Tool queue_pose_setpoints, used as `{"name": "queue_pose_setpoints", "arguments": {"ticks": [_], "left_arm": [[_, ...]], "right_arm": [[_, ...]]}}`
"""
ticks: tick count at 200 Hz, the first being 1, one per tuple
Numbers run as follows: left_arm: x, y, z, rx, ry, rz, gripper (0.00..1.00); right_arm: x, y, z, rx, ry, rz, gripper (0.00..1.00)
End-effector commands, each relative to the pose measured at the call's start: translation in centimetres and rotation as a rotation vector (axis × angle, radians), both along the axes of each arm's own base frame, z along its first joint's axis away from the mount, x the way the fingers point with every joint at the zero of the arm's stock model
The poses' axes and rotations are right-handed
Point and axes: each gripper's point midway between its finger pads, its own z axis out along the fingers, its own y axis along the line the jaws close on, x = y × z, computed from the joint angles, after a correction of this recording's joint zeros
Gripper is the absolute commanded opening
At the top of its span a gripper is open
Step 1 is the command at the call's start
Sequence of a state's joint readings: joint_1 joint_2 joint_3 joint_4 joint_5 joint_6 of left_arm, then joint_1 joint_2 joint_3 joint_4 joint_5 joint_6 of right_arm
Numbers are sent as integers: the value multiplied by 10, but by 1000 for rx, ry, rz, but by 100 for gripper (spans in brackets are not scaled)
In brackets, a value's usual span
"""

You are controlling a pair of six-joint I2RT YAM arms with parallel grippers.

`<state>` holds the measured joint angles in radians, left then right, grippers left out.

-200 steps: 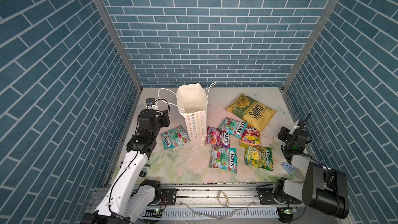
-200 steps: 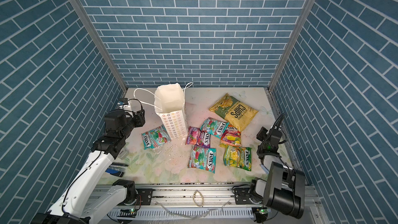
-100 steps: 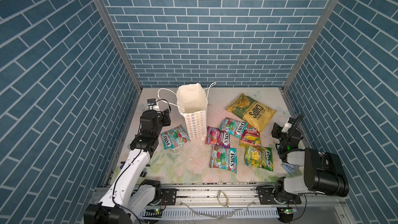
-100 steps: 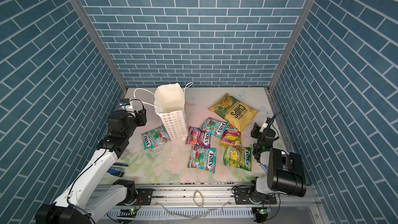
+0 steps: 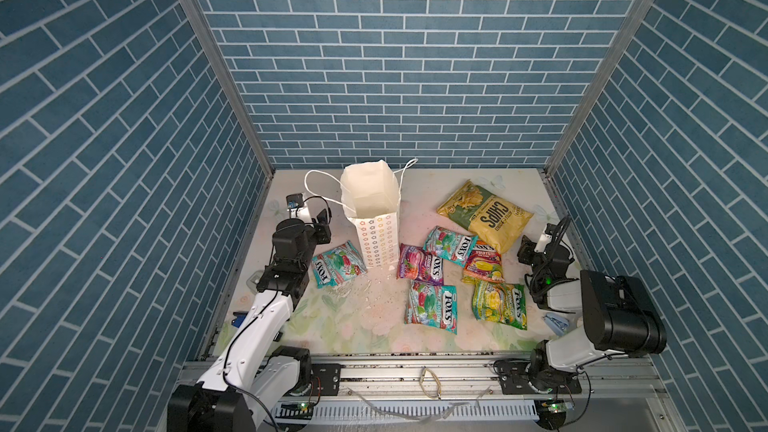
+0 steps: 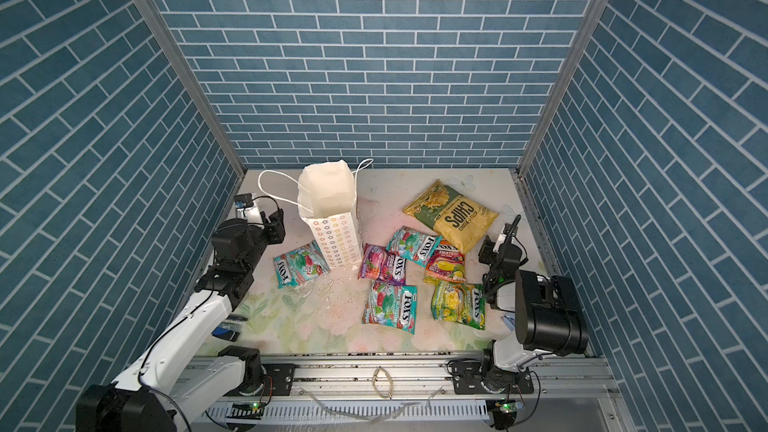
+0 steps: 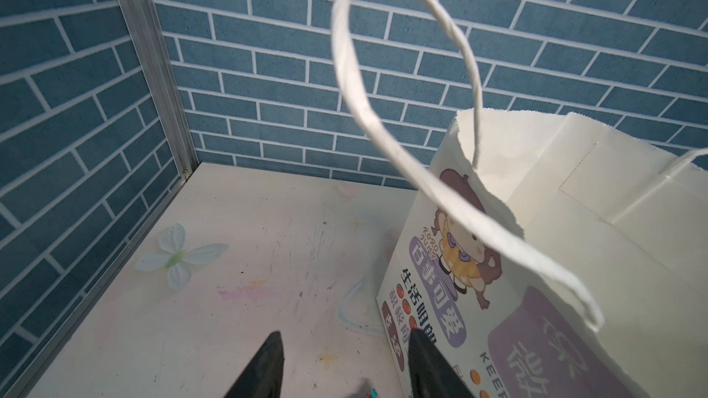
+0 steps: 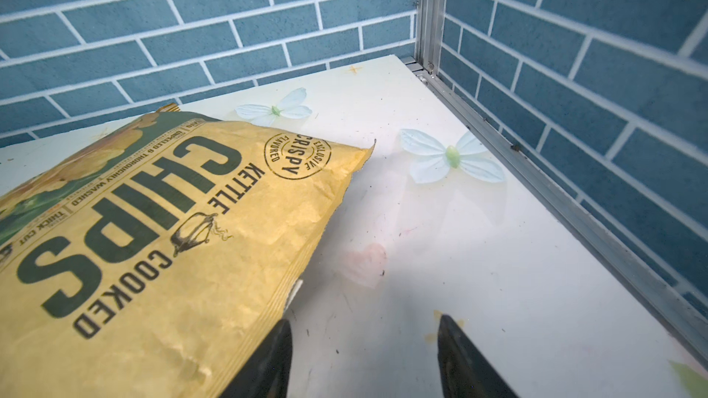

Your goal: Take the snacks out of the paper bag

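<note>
Blue brick walls (image 5: 395, 56) enclose a floral table (image 5: 365, 326), where the paper bag (image 5: 376, 238) stands upright, mouth open (plain white inside). In both top views one FOX'S pouch (image 5: 338, 264) lies just left of the bag; five other pouches (image 5: 419, 270) and the CHIPS bag (image 5: 486, 214) lie to its right. The left gripper (image 7: 344, 338) hangs beside the bag, jaws parted, empty; the right gripper (image 8: 364, 321), well right of the bag, likewise gapes empty.
</note>
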<state>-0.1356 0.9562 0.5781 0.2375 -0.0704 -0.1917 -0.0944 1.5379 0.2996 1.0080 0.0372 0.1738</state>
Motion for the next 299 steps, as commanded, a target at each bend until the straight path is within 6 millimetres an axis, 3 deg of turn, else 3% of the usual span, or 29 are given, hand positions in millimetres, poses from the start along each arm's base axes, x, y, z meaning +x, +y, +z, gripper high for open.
{"name": "queue_pose_setpoints", "arguments": {"ticks": [1,29,54,87,119,142,147,166,171,174,177,209,249,299], "left_arm": [[-3,22,-6,74,-74,106,54],[-7,47,-41,190,-35,221,57],[1,44,-77,245,6,174,56],[13,54,-103,278,51,200,47],[23,51,-140,261,75,157,46],[39,43,-145,282,137,100,58],[37,41,-145,278,135,87,64],[38,42,-146,269,139,85,70],[38,42,-147,268,152,81,79],[38,42,-147,269,151,80,95],[38,42,-146,269,144,82,99],[38,42,-146,274,147,83,100],[38,41,-146,277,143,82,100],[38,41,-146,274,144,84,100]], "right_arm": [[6,-2,6,-62,1,-4,60],[7,-1,7,-67,0,-2,60],[7,-2,5,-69,5,-3,60],[7,-1,5,-69,6,0,60],[7,-1,6,-69,5,1,61],[7,-1,6,-70,4,0,61],[7,-1,6,-70,6,0,61],[8,-2,6,-70,8,-2,61],[8,-1,6,-70,10,-2,62],[9,-1,6,-70,11,-1,62],[9,-1,5,-72,15,-1,62],[11,0,4,-79,26,-3,67],[11,0,3,-83,33,-5,95],[11,2,4,-90,31,3,99]]}}
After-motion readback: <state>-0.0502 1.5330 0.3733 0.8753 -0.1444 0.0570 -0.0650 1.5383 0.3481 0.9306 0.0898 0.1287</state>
